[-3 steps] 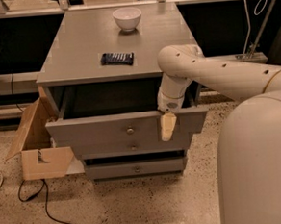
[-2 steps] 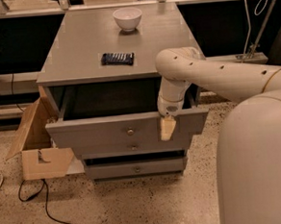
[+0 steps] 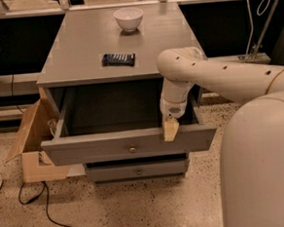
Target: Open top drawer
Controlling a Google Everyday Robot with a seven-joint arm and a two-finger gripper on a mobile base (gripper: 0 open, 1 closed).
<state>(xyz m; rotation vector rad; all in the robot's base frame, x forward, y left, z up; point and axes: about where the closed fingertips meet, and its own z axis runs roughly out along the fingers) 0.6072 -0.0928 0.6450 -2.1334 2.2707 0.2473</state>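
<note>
The top drawer of the grey cabinet stands pulled out toward me, and its dark inside looks empty. Its flat grey front carries a small round metal knob at centre. My gripper hangs from the white arm at the top edge of the drawer front, right of the knob, its tan tip against the panel. A narrower grey drawer stands slightly open below.
A white bowl and a flat dark object lie on the cabinet top. An open cardboard box stands at the left of the cabinet, with a black cable on the floor. My white body fills the right.
The top drawer has slid a little further out toward me, and my gripper has stayed almost in place.
</note>
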